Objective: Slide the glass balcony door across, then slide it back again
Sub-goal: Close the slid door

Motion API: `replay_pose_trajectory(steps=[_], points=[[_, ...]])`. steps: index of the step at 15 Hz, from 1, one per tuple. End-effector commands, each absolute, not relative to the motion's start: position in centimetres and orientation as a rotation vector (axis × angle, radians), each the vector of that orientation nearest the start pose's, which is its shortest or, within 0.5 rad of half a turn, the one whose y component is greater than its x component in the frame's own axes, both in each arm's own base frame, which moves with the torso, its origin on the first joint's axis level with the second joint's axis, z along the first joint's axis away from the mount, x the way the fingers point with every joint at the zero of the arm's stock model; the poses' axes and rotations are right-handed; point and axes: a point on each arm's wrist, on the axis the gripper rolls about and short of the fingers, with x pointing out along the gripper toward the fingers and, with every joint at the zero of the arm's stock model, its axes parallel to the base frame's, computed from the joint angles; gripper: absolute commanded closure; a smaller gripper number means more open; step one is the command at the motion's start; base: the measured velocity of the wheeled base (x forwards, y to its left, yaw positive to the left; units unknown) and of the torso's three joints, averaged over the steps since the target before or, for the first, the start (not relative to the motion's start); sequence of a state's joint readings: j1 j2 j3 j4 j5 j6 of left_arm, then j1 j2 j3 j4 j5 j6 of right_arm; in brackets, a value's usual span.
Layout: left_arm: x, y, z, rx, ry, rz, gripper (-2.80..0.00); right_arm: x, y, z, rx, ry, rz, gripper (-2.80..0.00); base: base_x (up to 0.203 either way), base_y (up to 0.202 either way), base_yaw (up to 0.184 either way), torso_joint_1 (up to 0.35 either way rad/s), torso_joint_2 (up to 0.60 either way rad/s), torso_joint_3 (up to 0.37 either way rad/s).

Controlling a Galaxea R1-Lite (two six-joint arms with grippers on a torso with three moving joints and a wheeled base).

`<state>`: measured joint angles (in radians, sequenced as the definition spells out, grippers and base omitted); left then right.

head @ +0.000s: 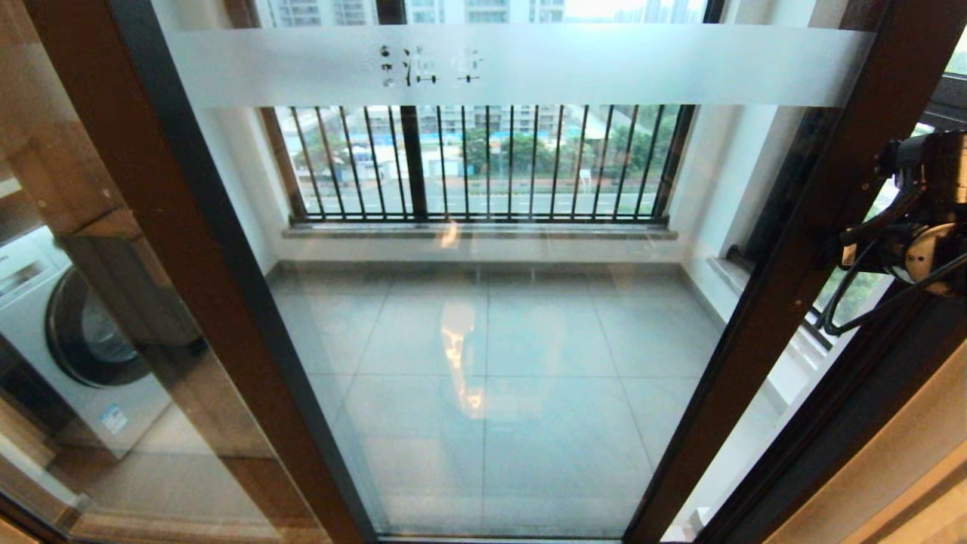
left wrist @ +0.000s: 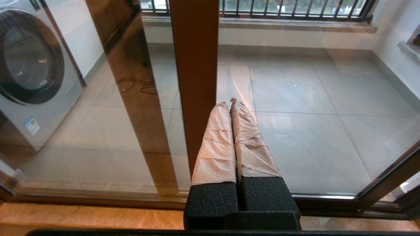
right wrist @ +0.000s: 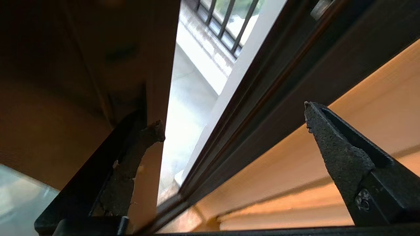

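1. Right gripper [right wrist: 229, 131] sits spread wide at the right-hand stile of the glass balcony door [head: 483, 340]; in the right wrist view one finger [right wrist: 137, 157] lies flat against the stile's edge face while the other finger [right wrist: 338, 154] hangs well clear of it, out over the tan wall side; nothing is clamped between them.
2. From the head view only the right arm's wrist [head: 918, 219] and its cables show, just beside the dark brown stile [head: 801, 249]; the fingertips themselves are hidden behind the frame from up there.
3. Just past the finger on the door there's a bright sliver of open gap [right wrist: 183, 108] between the stile and the fixed outer frame [right wrist: 262, 98], so the door isn't quite seated against that side.
4. Left gripper [left wrist: 231, 103] is pinched together, tape-wrapped fingers [left wrist: 216, 144] touching along their length, holding nothing; it points at the glass just beside the door's other brown stile [left wrist: 193, 82], and I can't tell if the tips actually touch anything.
5. Door panel itself fills most of what's ahead of both grippers; the frosted band [head: 521, 68] with Chinese characters runs across the top of it; grey balcony tiles [head: 491, 363] and a dark railing [head: 483, 162] show through the glass.
6. Off beyond the left gripper's side, a white washing machine [left wrist: 29, 75] shows through the neighbouring glass panel [head: 98, 340].
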<state>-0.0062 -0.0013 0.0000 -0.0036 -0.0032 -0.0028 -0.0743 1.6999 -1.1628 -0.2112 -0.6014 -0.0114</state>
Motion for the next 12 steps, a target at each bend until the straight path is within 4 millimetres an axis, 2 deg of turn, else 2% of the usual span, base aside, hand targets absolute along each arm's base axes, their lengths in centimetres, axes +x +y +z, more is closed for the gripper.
replay_pose_trajectory(steps=[1,12], points=[[-2.3,0.0,7.5,-0.003,-0.002,-0.009,0.00,32.3,-4.1,24.1,-0.111,0.311,-0.679,-2.80,0.000,0.000,0.000,0.000,0.00,0.000],[-2.3,0.0,7.5,-0.003,-0.002,-0.009,0.00,33.1,-6.3,23.2,-0.115,0.331,-0.729,-2.80,0.000,0.000,0.000,0.000,0.00,0.000]])
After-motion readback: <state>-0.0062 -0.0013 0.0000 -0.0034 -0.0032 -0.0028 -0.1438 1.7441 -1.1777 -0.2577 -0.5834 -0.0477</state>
